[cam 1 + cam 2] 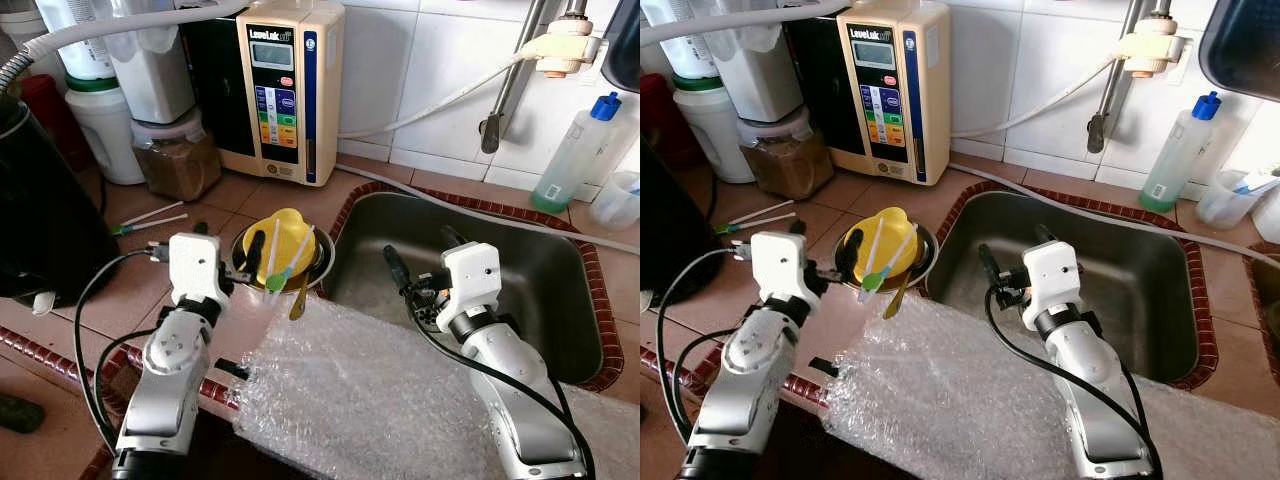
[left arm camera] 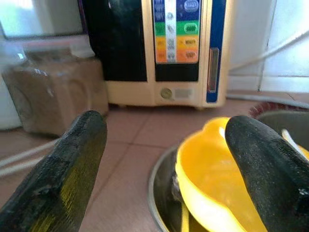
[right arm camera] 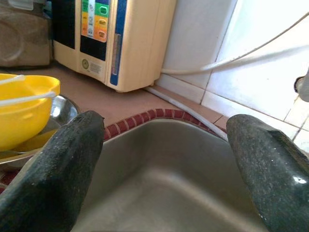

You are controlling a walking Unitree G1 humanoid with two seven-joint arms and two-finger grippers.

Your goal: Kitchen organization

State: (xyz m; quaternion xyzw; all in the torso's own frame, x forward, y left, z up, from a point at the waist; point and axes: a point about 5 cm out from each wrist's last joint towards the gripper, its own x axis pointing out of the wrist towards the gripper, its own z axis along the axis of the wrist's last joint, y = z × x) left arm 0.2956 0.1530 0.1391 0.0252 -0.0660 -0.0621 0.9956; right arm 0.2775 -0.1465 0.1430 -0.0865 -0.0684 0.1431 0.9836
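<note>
your left gripper [image 1: 228, 252] is spread wide and holds nothing, hovering over the near rim of the steel bowl [image 1: 322, 262], which sits on the counter just left of the sink [image 1: 560, 290]. a yellow cup [image 1: 280, 240] and white spoons [image 1: 290, 262] lie in that bowl. your right gripper [image 1: 420, 255] is also wide and empty, poised over the sink's left part. bubble wrap [image 1: 350, 400] lies under your right arm.

Left pincer [image 1: 228, 250], right pincer [image 1: 420, 262]: both forward, fingers spread.
</note>
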